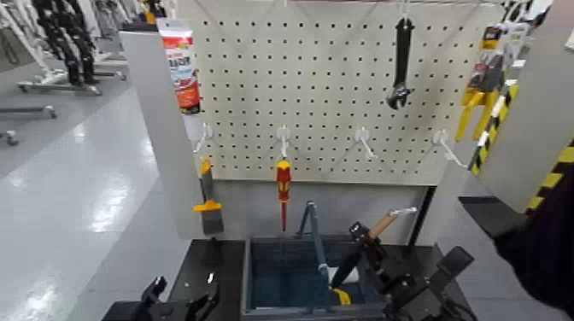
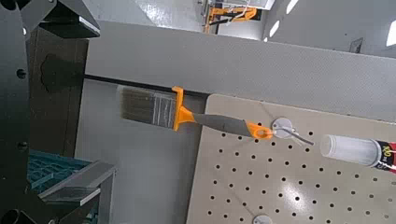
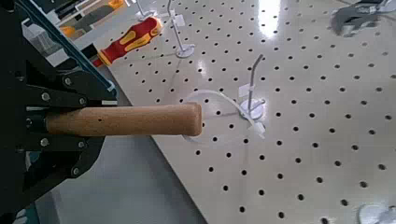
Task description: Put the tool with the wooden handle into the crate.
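Trowel in my right jaws, blade down over the crate.
My left gripper (image 1: pixel 186 288) waits at the near left, jaws apart. My right gripper (image 1: pixel 371 242) is clamped on the wooden-handled trowel (image 1: pixel 386 224), slanting over the right part of the crate (image 1: pixel 247 277). Releasing it tilted could catch the blade on the arched handle (image 1: pixel 317 242) or leave it propped on the rim.

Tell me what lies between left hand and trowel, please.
The head view shows the crate's left wall and arched handle between the left hand and the trowel, held over it by the right hand.
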Available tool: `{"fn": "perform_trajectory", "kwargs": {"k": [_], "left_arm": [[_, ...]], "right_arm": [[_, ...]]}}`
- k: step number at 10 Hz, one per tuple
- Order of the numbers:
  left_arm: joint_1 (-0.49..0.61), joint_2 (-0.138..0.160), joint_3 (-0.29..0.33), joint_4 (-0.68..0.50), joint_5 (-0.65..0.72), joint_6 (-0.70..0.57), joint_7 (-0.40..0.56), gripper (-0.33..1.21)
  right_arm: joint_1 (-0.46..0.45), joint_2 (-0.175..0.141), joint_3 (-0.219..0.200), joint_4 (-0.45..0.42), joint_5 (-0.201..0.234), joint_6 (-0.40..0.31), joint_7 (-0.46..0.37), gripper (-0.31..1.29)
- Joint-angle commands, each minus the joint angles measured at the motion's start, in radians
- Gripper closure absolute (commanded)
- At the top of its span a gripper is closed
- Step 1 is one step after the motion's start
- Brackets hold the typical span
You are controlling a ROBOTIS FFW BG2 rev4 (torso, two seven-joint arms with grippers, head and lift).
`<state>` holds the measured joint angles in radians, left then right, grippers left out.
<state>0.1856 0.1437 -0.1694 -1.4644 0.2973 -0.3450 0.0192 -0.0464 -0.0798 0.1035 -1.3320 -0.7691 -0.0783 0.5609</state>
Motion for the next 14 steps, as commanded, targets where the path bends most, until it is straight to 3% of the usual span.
{"fn": "perform_trajectory", "kwargs": {"k": [1,2,5,6,9,10,14], "left_arm": [[0.000,0.001,0.001,-0.001,0.003,-0.002,-0.001,0.11],[0.002,0.001,0.001,-0.001,0.006,-0.003,-0.001,0.11],[0.003,0.001,0.002,-0.001,0.009,-0.008,-0.001,0.11],[0.003,0.002,0.002,-0.001,0.009,-0.008,-0.001,0.11],[0.003,0.002,0.002,-0.001,0.013,-0.008,-0.001,0.11],[0.005,0.002,0.002,-0.001,0.013,-0.008,-0.001,0.11],[0.006,0.002,0.004,-0.001,0.013,-0.011,-0.001,0.11]], "right_arm": [[-0.015,-0.005,0.044,0.011,-0.050,0.046,-0.013,1.20],[-0.017,-0.008,0.058,0.004,-0.072,0.068,-0.021,1.15],[-0.012,-0.009,0.065,-0.013,-0.082,0.081,-0.039,0.27],[-0.006,-0.009,0.061,-0.026,-0.075,0.071,-0.053,0.14],[0.002,-0.009,0.048,-0.045,-0.059,0.057,-0.064,0.17],[0.010,-0.009,0.041,-0.062,-0.033,0.049,-0.078,0.17],[0.076,-0.012,-0.018,-0.190,0.140,0.029,-0.211,0.17]]}}
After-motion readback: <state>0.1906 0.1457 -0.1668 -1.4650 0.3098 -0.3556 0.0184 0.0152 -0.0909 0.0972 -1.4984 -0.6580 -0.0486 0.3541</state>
